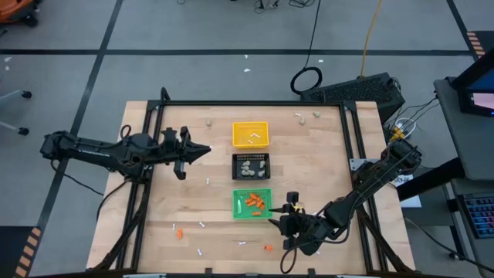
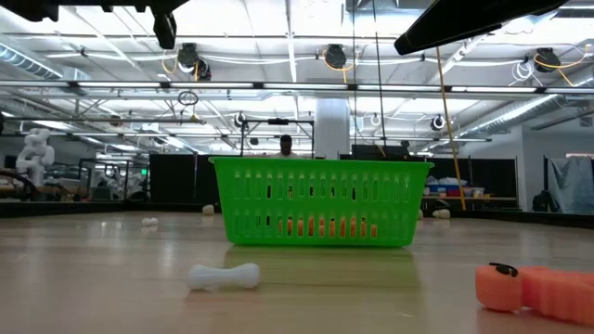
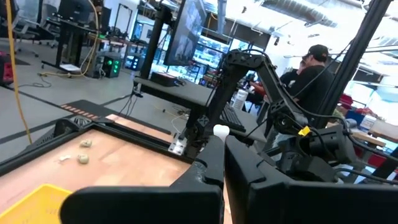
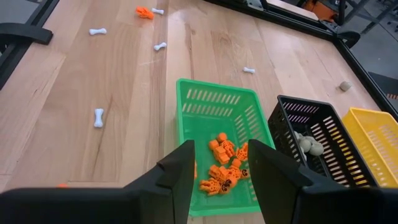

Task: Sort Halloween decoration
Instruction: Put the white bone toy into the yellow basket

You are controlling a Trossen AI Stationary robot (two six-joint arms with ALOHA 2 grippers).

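The Halloween decoration is small pieces: orange bits (image 4: 225, 163) in the green tray (image 1: 238, 202), beige-grey lumps (image 4: 308, 144) in the black tray (image 1: 251, 157), and white sticks (image 1: 252, 138) in the yellow tray (image 1: 251, 126). More pieces lie loose on the table. My left gripper (image 1: 207, 150) hovers left of the trays, shut on a white stick (image 3: 221, 131). My right gripper (image 4: 217, 168) is open over the green tray's near right corner, with nothing between its fingers. My left gripper pinches a white stick between its two fingertips; only one rounded end (image 3: 221, 131) shows past them. The fingers point roughly level, from the table's left toward its right. The stick is lifted clear of the table.
Loose white sticks (image 1: 208, 181) (image 1: 202, 225) (image 4: 98, 117) and orange bits (image 1: 178, 232) (image 1: 268, 248) lie on the near half of the table. Beige lumps (image 1: 207, 121) (image 1: 316, 115) lie near the far edge. A person (image 3: 314, 68) stands beyond the right side.
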